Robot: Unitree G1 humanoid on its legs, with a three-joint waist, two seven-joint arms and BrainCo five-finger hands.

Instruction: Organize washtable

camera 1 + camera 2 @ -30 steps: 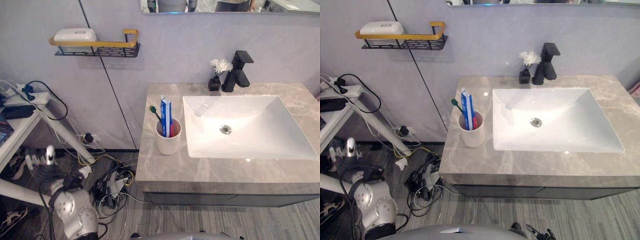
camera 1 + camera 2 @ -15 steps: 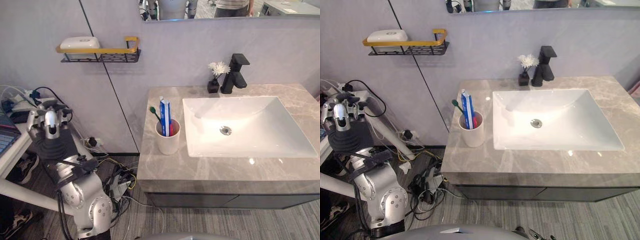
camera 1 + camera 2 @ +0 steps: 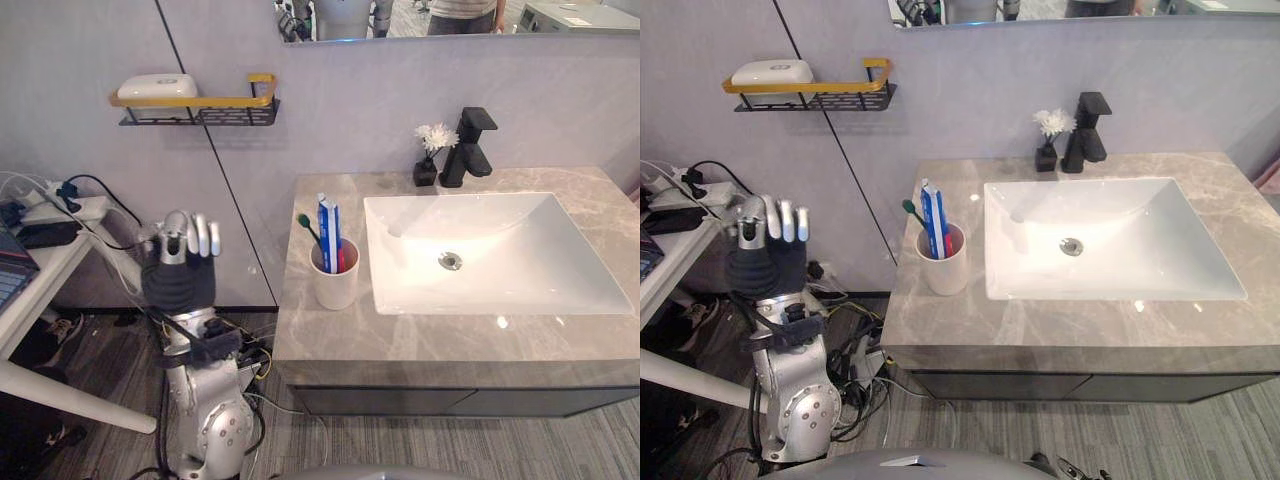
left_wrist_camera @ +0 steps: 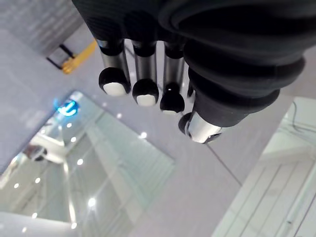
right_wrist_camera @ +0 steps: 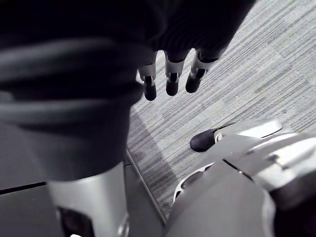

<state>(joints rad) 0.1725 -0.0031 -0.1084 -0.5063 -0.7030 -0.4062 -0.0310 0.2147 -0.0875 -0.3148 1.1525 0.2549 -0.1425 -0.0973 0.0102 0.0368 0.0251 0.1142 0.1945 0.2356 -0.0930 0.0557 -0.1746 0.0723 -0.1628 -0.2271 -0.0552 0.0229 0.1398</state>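
A white cup (image 3: 335, 277) holding a green toothbrush and a blue toothpaste tube (image 3: 329, 232) stands on the grey marble counter (image 3: 340, 345), just left of the white sink (image 3: 490, 250). Behind the sink are a black faucet (image 3: 470, 145) and a small dark vase with white flowers (image 3: 432, 155). My left hand (image 3: 180, 262) is raised left of the counter, well short of the cup, its fingers (image 4: 143, 91) curled on nothing. My right hand (image 5: 172, 79) hangs low over the floor with straight fingers, empty.
A black and gold wall shelf (image 3: 200, 100) carries a white soap box (image 3: 155, 87) at the upper left. A white side table (image 3: 40, 250) with a power strip and cables stands at the far left. Loose cables lie on the floor under the shelf.
My left arm has risen from near the floor and swung right towards the counter. Its fingers have curled from straight to shut. The cup and the sink items have stayed put.
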